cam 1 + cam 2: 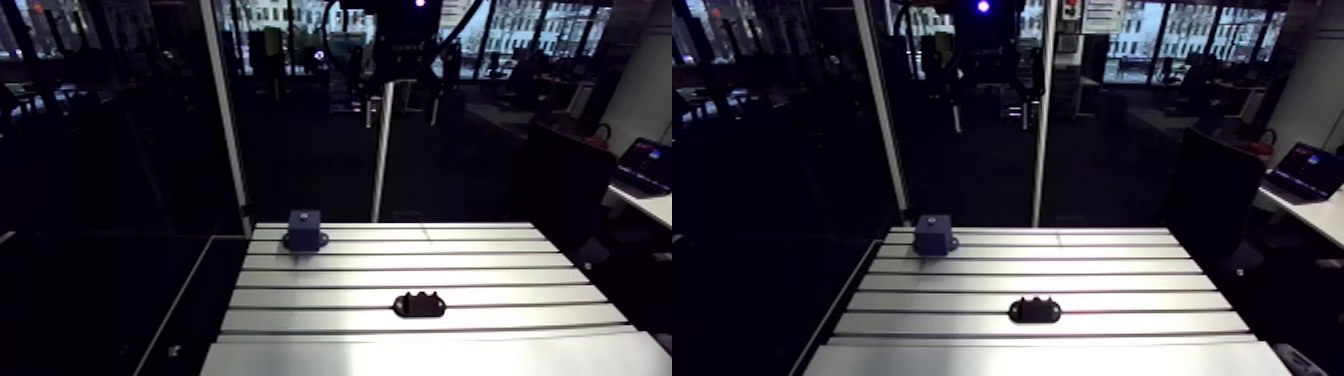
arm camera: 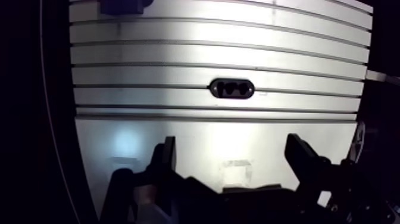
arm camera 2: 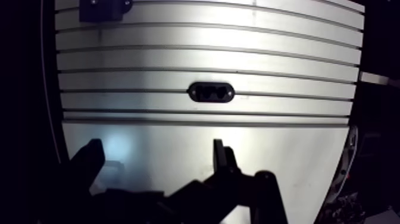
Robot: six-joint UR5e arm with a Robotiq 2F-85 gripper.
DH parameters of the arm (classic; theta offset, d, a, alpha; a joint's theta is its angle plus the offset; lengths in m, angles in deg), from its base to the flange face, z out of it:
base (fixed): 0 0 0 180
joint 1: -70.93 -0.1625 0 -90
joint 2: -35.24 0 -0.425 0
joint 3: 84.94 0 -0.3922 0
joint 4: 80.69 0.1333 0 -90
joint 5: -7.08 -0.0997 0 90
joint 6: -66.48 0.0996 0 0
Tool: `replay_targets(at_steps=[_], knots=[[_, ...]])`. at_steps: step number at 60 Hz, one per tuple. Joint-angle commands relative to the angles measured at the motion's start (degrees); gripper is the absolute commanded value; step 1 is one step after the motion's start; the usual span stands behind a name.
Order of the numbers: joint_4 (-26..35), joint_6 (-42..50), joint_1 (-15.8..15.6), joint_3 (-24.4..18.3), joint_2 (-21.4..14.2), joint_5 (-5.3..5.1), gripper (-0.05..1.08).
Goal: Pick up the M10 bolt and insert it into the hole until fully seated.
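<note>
Two recesses in black fixture (image 2: 231, 89), contents unclear; tool (image 2: 231, 143) spread.

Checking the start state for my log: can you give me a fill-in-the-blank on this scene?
The gripper is ____, with nothing between its fingers. The black oval part on the table has ____ recesses. The block by the table's far edge is ____ in colour.
Missing: open; two; blue.

The claw (image 2: 233, 159) points downward, its two dark fingers (image 2: 168, 156) spread wide apart.
</note>
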Motion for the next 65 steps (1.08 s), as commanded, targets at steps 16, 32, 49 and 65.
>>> replay_targets(at_steps=[16,32,49,65], knots=[[-0.2,-1.4,0.6,0.0,0.6,-0.07,0.01],[-0.2,-1.7,2.4,0.2,0.6,0.03,0.01],[-0.3,-1.7,2.4,0.7,0.5,-0.07,0.01],[-0.3,-1.7,2.4,0.5,0.5,0.00,0.01]])
